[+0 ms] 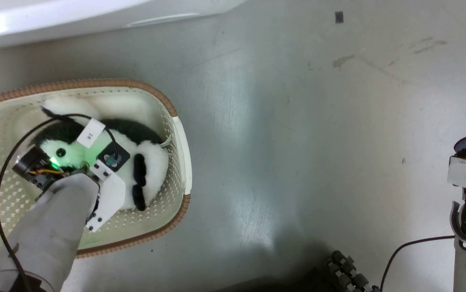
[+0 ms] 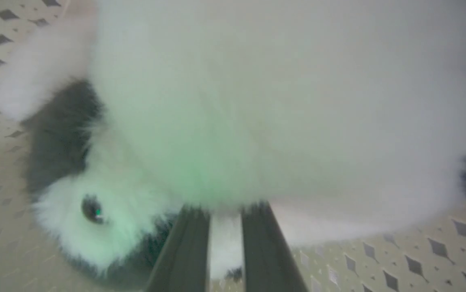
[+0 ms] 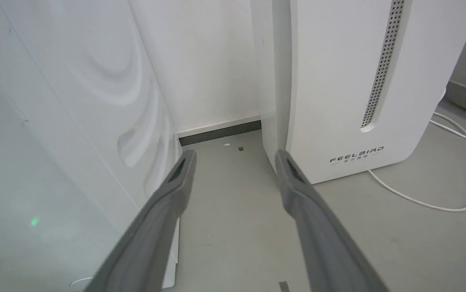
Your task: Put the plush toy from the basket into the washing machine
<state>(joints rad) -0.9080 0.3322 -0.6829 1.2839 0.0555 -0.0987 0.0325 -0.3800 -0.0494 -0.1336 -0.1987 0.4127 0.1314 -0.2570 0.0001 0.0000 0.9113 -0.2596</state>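
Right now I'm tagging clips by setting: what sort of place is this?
Likely a laundry or utility corner: a perforated basket holding a plush toy sits on a bare grey floor, and there's what looks like the side of a washing machine and a white FEELBIRD appliance.

"FEELBIRD" — on white appliance (image 3: 330, 81), lower front

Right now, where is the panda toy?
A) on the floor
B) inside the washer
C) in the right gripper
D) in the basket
D: the toy lies in the basket, with the left gripper closed on its fur.
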